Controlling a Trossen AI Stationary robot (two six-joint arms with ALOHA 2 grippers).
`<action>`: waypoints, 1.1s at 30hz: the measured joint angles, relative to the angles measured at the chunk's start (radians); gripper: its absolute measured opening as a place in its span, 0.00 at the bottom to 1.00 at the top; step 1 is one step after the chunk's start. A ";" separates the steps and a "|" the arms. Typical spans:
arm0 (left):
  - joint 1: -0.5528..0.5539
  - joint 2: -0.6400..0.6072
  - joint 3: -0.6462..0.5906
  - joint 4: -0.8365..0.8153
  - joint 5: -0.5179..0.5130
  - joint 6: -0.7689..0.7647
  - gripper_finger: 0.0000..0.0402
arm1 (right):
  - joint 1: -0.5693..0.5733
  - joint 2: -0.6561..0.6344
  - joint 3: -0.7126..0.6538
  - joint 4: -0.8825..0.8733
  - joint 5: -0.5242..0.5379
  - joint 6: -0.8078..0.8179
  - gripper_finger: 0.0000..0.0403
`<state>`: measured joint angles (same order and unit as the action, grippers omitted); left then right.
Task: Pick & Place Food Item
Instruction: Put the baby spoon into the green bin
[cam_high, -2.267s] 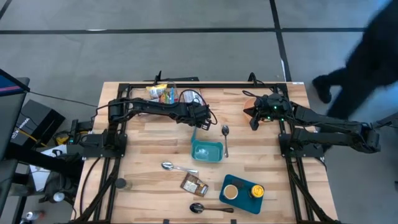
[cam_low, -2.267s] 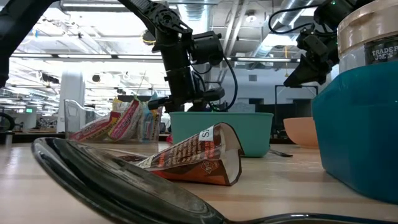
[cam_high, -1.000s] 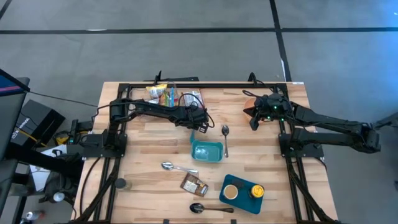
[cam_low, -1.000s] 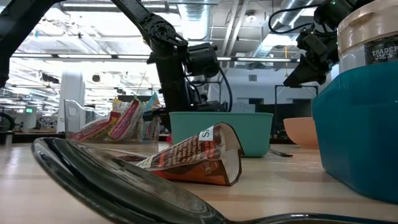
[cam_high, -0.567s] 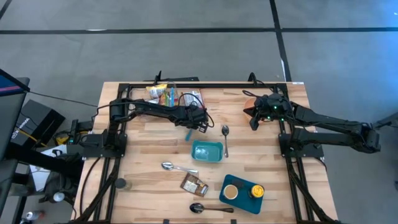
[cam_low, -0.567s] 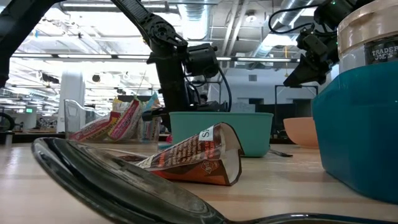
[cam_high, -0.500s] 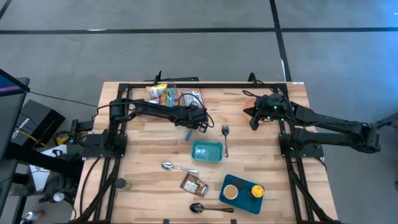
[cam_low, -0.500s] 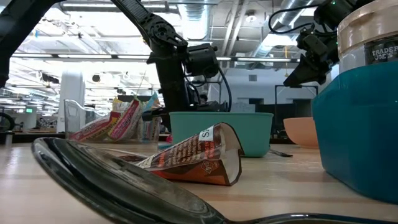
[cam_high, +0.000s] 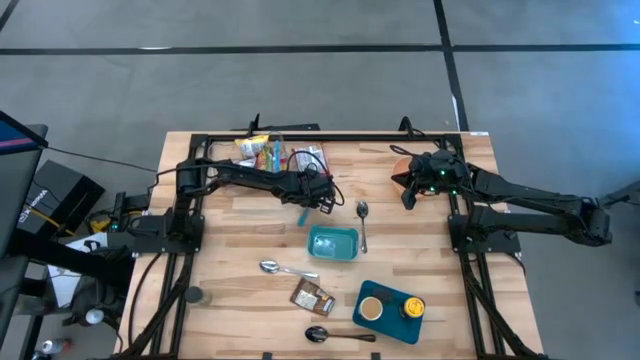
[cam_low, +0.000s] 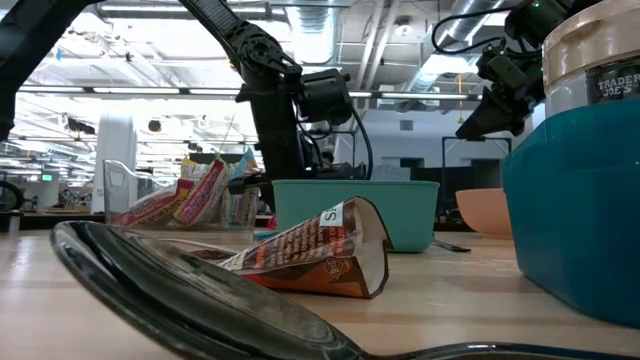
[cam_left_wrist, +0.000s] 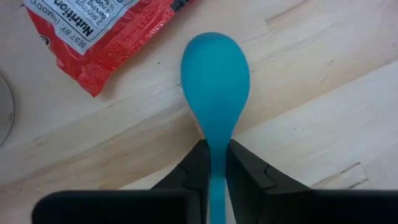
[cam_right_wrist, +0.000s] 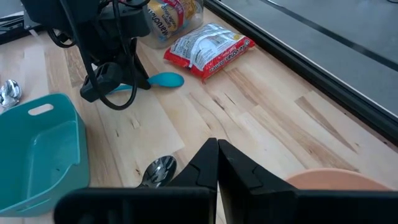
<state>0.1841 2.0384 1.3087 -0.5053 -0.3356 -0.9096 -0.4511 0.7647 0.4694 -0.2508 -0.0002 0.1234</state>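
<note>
left claw (cam_left_wrist: 214, 171) is gripping a teal spoon (cam_left_wrist: 215, 78) by the handle, fingers (cam_left_wrist: 198, 163) narrow on either side of it. spoon bowl is sticking out ahead of the claw, over bare wood of the table (cam_high: 240, 220); can't tell if it's touching the wood. red snack bag (cam_left_wrist: 106, 37) is lying just past the spoon bowl & off to one side, near but apart.

in the high view the left claw (cam_high: 318, 200) is sitting mid-table, w/ the teal bin (cam_high: 332, 242) just on the near side of it and a metal spoon (cam_high: 362, 222) to its right. more snack packs (cam_high: 262, 150) are lying beyond the claw at the far edge.

right claw (cam_right_wrist: 216, 163) is fully closed, holding nothing, hanging over the table's far right part. an orange bowl (cam_right_wrist: 333, 181) is lying just beside it, the metal spoon (cam_right_wrist: 155, 168) a bit ahead & below. from its cam the left claw (cam_right_wrist: 127, 84) w/ the teal spoon (cam_right_wrist: 158, 80) is showing well ahead, red bag (cam_right_wrist: 208, 48) beyond.

brown pouch (cam_high: 312, 296), another spoon (cam_high: 283, 268), a black spoon (cam_high: 335, 335) & a blue tray (cam_high: 388, 310) w/ jars are lying well apart from both claws, at the near side.
</note>
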 joint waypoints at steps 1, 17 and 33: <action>0.000 0.000 0.000 0.000 0.000 0.000 0.09 | 0.000 0.000 0.000 0.000 0.000 0.000 0.00; 0.000 0.000 0.000 0.002 -0.004 0.000 0.07 | 0.000 0.000 0.000 0.000 0.000 0.000 0.00; 0.000 0.000 0.000 0.002 -0.004 0.000 0.07 | 0.000 0.000 0.000 0.000 0.000 0.000 0.00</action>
<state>0.1844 2.0388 1.3087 -0.5034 -0.3397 -0.9096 -0.4515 0.7647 0.4694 -0.2512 -0.0002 0.1231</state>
